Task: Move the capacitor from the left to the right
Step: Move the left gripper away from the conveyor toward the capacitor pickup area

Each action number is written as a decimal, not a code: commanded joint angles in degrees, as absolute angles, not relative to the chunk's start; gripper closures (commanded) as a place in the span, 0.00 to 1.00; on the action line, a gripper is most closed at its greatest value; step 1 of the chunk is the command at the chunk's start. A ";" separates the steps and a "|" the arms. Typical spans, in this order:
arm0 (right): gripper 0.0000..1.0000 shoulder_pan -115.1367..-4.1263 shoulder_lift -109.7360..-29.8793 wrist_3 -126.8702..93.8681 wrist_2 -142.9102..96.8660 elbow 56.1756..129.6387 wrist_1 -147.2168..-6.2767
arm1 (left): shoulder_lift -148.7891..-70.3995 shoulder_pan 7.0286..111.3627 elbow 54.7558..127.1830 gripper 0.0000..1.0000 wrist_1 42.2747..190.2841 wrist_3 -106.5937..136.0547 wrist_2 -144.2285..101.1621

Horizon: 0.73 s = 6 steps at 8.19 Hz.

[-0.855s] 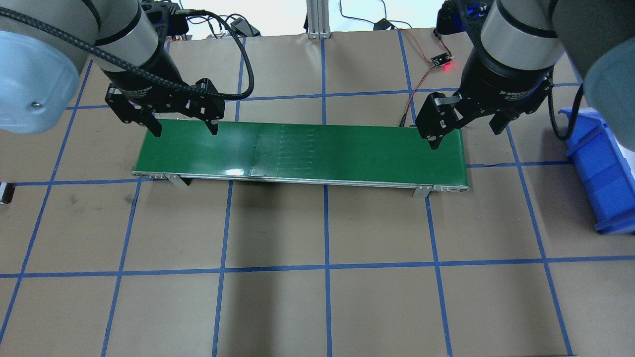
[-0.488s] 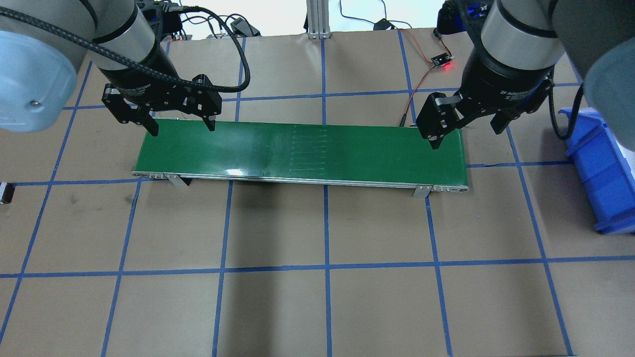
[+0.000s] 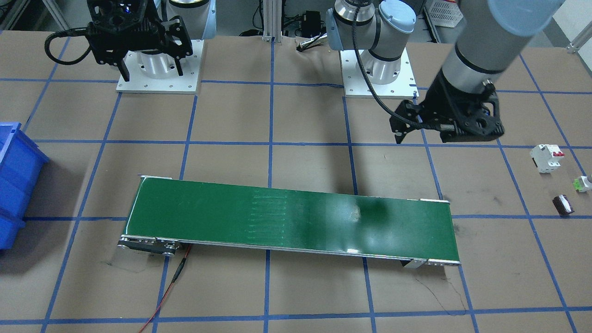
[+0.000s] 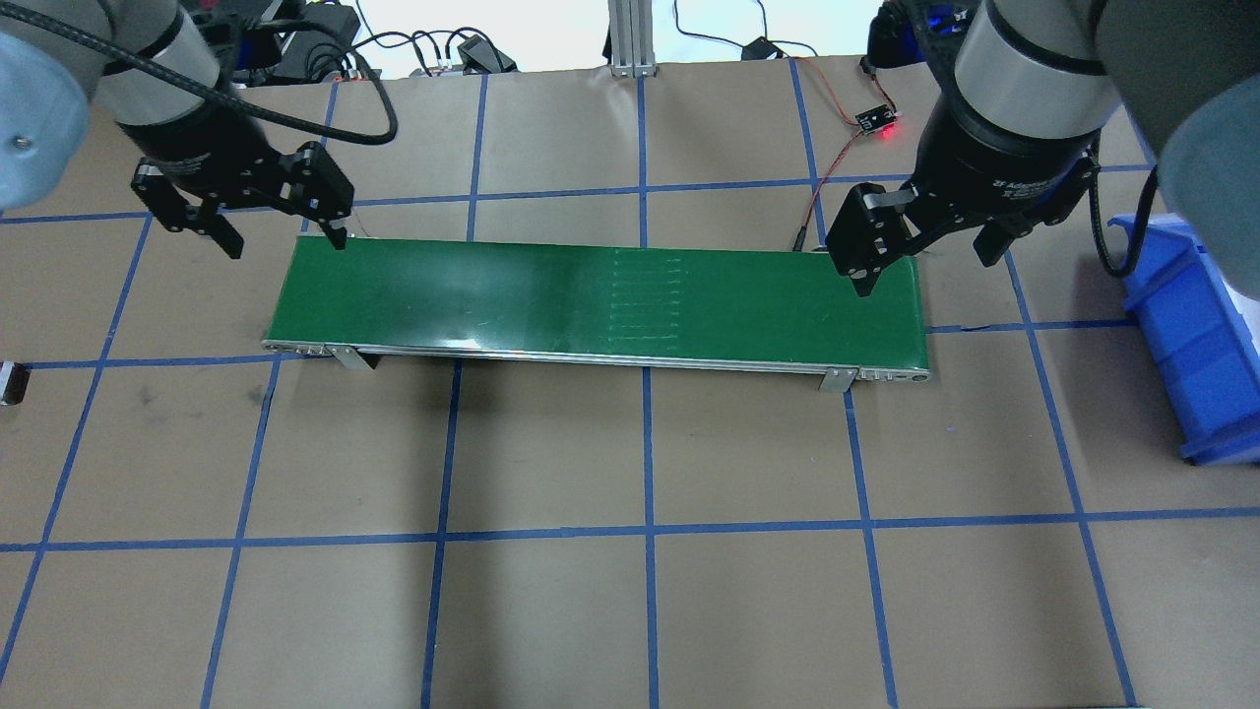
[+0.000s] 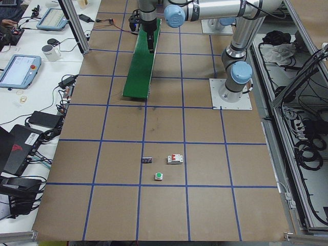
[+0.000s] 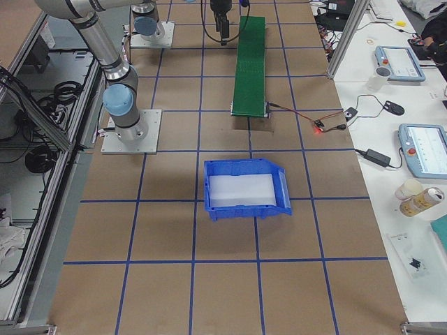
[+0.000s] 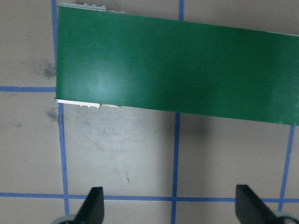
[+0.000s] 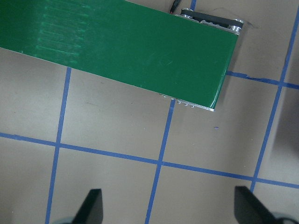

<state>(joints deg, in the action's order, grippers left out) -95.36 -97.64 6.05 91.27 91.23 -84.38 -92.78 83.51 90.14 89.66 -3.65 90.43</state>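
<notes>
The capacitor [image 3: 563, 205], a small dark-brown cylinder with a pale end, lies on the brown table well beyond the left end of the green conveyor belt [image 3: 286, 217]. It also shows in the exterior left view [image 5: 147, 160]. My left gripper [image 4: 285, 246] is open and empty, hovering at the far left corner of the belt [image 4: 591, 295], far from the capacitor. Its fingers [image 7: 93, 207] frame bare table. My right gripper [image 4: 925, 272] is open and empty over the belt's right end. In the front view it is near the robot's base [image 3: 152, 74].
A white breaker with a red switch [image 3: 546, 157] and a small green-and-white part [image 3: 582, 183] lie near the capacitor. A blue bin [image 4: 1196, 335] stands right of the belt. A small board with a red light [image 4: 879, 122] and its wires lie behind the belt's right end.
My left gripper has moved left, from over the belt's left end to its far left corner, still open. The seam marks on the belt have shifted right. The right arm has not moved.
</notes>
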 commanded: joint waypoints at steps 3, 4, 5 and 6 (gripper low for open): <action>0.00 -95.36 -97.65 6.07 90.88 91.23 -84.29 | -97.29 66.99 88.77 0.00 80.36 -18.19 97.54; 0.00 -95.36 -97.65 6.06 90.62 91.23 -84.29 | -99.73 63.75 88.86 0.00 80.25 -18.54 97.47; 0.00 -95.36 -97.65 6.06 90.62 91.23 -84.29 | -101.50 58.50 88.77 0.00 80.07 -20.46 97.47; 0.00 -95.36 -97.65 5.98 90.70 91.23 -84.29 | -102.38 54.45 88.77 0.00 78.85 -22.57 97.47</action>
<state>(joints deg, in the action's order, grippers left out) -95.36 -97.65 6.07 90.72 91.23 -84.29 -99.94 62.12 88.81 80.50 -19.38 97.17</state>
